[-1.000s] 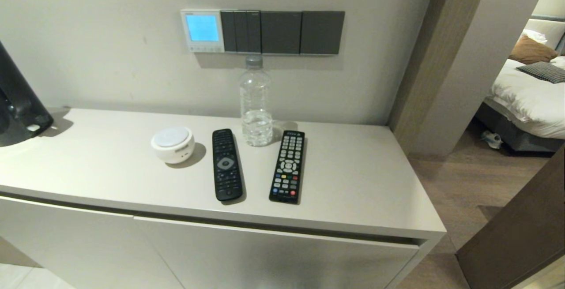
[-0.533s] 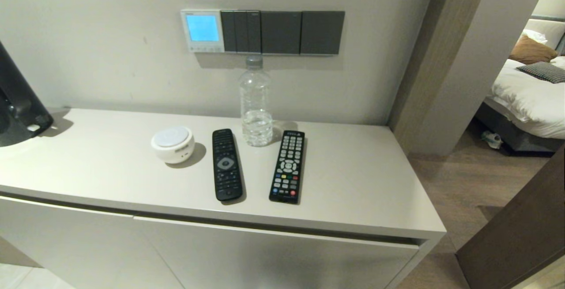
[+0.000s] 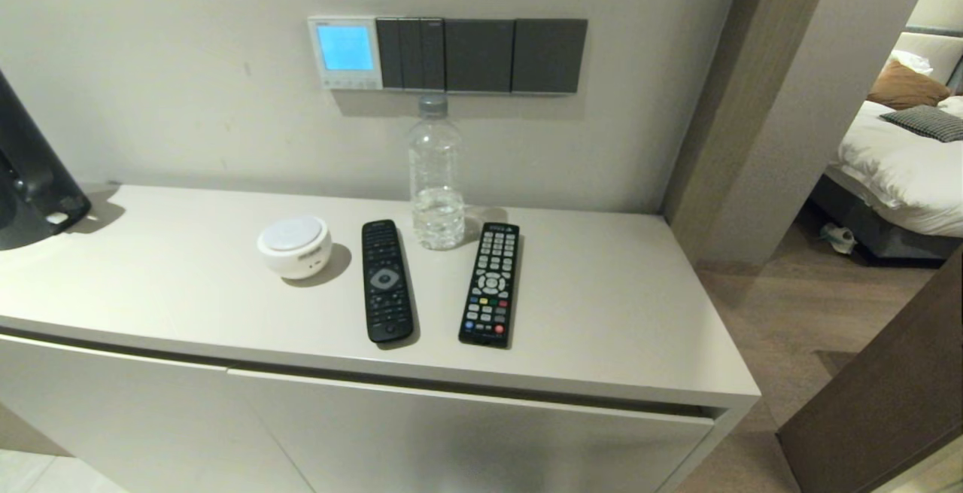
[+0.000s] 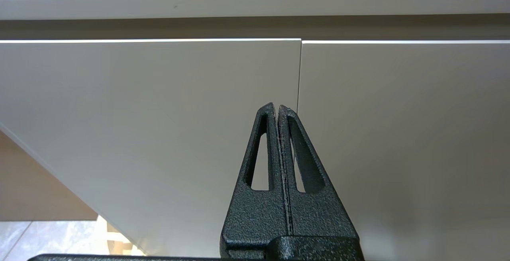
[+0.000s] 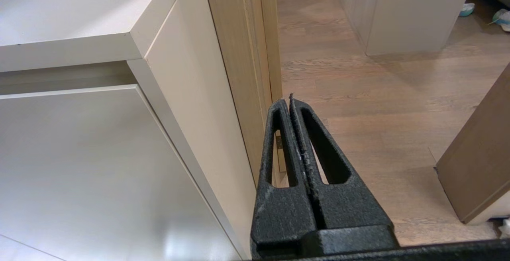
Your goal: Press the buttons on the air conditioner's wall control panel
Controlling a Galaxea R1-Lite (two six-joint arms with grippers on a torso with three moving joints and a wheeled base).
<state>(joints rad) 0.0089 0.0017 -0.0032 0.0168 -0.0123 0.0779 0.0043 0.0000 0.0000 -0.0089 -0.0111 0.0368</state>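
Nothing has moved since the earlier frames; you see the head view unchanged.

Your inventory:
- Wall control panel (image 3: pixel 345 53): white, blue screen lit, mounted on the wall above the desk (image 3: pixel 617 312), touching the left end of the dark switch plates (image 3: pixel 481 55).
- Buttons (image 3: pixel 348 83): small row along the panel's bottom strip, untouched.
- Left tool (image 4: pixel 277 107): fingers pressed together, low before the cabinet doors (image 4: pixel 159 125), near their seam.
- Right tool (image 5: pixel 287 101): fingers together, low beside the cabinet's right end, over wood floor (image 5: pixel 378 93).
- Desk items: water bottle (image 3: pixel 435 177), two remotes (image 3: pixel 386 280) (image 3: pixel 490 284), round white speaker (image 3: pixel 294 246).
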